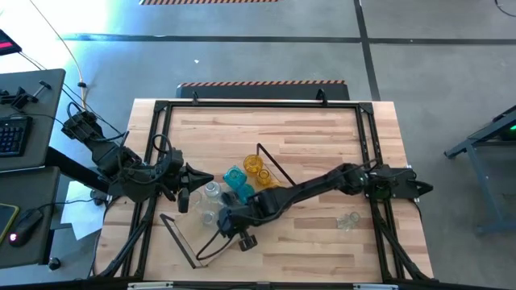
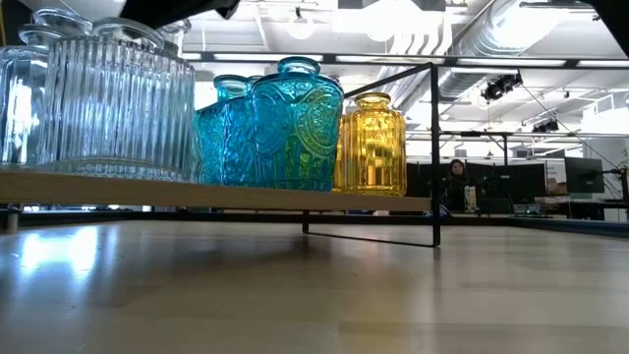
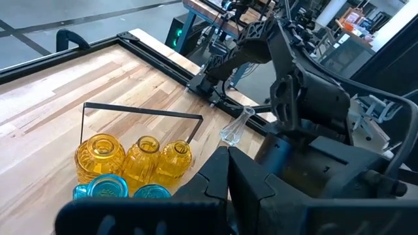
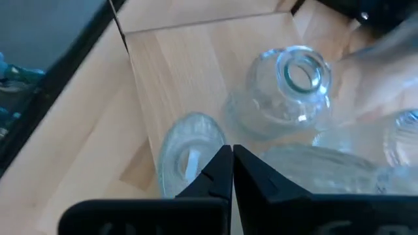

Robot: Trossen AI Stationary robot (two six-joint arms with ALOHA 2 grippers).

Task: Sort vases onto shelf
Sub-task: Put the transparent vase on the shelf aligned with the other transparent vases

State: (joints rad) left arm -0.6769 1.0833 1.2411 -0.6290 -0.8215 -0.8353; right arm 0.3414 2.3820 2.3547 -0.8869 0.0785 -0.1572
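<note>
Above the clear vases [image 4: 287, 91], right hand [image 4: 232, 171] is closed, empty; left hand [image 3: 228, 179] likewise.

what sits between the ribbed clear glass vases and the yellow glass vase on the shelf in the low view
Three teal-blue embossed glass vases stand between the ribbed clear glass vases and the yellow ribbed glass vase on the light-wood shelf board, as the low view shows.

Lab (ceiling ducts [image 2: 511, 39], monitors [image 2: 580, 177]).

Clear vases [image 2: 118, 93] cropped at low view's edge — shelf [image 2: 216, 194] too.
</note>
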